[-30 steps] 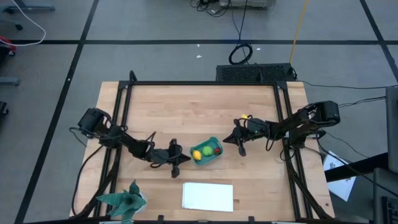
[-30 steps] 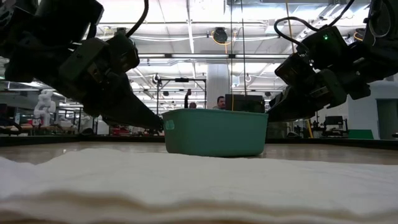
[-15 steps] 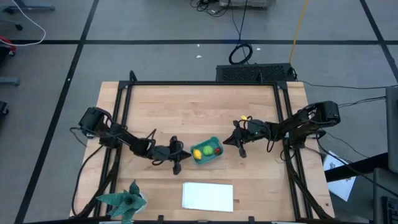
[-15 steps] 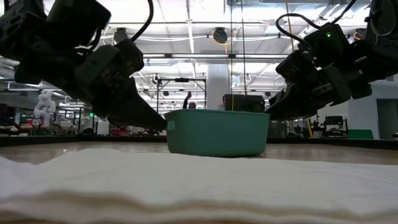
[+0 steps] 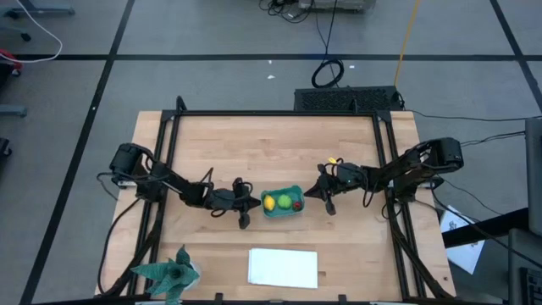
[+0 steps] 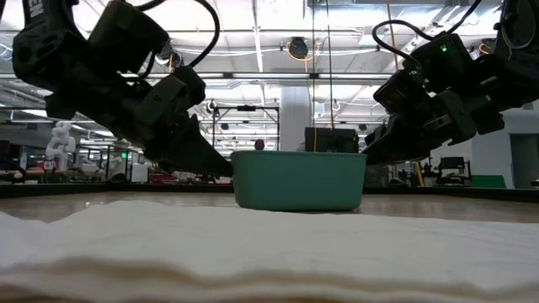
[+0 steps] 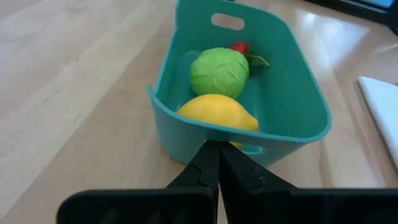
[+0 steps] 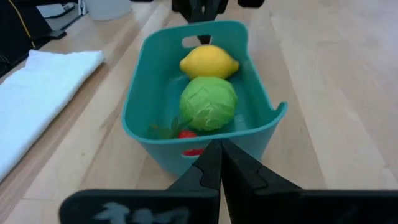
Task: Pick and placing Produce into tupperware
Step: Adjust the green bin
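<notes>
On the wooden table (image 5: 220, 144), from left to right: one teal-green spiky leafy object (image 5: 169, 273) at the near left corner; the left gripper (image 5: 246, 203), fingers pressed together and holding nothing, tips at the left end wall of the tub; one small teal-blue rectangular plastic tub (image 5: 282, 203) with rounded corners, its long axis running left to right between the two grippers. It contains three toy foods: one yellow lemon-shaped fruit (image 5: 268, 202), one round bright green cabbage (image 5: 284, 202), one tiny red fruit (image 5: 297, 203). The right gripper (image 5: 318, 192), also fully closed and empty, points at the tub's right end. One flat white rectangular sheet (image 5: 283, 267) lies nearer the front edge.
</notes>
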